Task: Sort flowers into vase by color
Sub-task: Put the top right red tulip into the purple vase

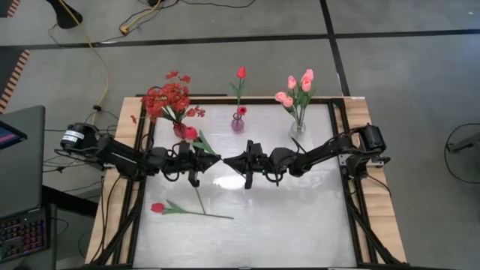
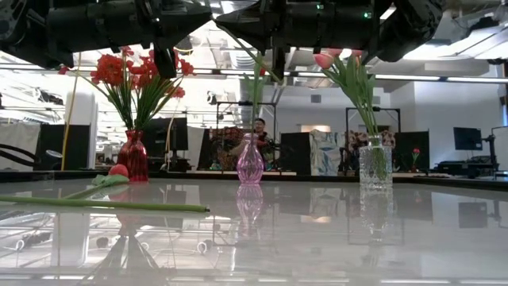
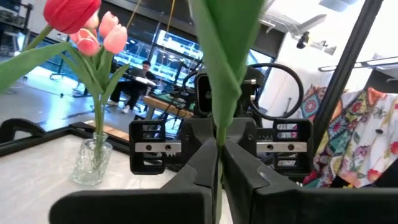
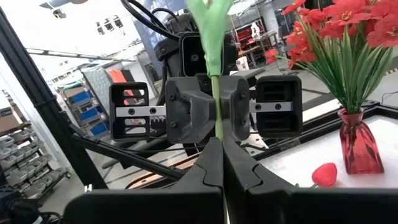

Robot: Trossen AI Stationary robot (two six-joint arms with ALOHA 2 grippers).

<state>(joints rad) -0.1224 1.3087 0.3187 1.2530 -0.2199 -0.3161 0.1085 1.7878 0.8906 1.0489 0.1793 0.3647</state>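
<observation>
White table point(image 1: 300, 217): glossy, mirror-smooth, framed in dark rails, three vases along its far edge
Arms: both reach in to the table's middle, left claw point(image 1: 214, 160) and right claw point(image 1: 229, 161) tip to tip, well above the surface
Red vase point(image 1: 180, 129): waisted glass, full of small red blossoms, far left
Clear vase point(image 1: 298, 128): cut glass, holds the pink tulips, far right
Pink vase point(image 1: 238, 122): slim bulb shape with one red tulip, straight beyond the two claws and about as near to either arm
Green stem point(image 4: 214, 93): thin plastic with a soft leaf, upright, pinched by both claws at once, each clamped tight on it
Red bud point(image 3: 68, 12): smooth and closed, likely this stem's head
Loose red tulip point(image 1: 157, 208): flat on the table nearer the left arm, stem pointing right
</observation>
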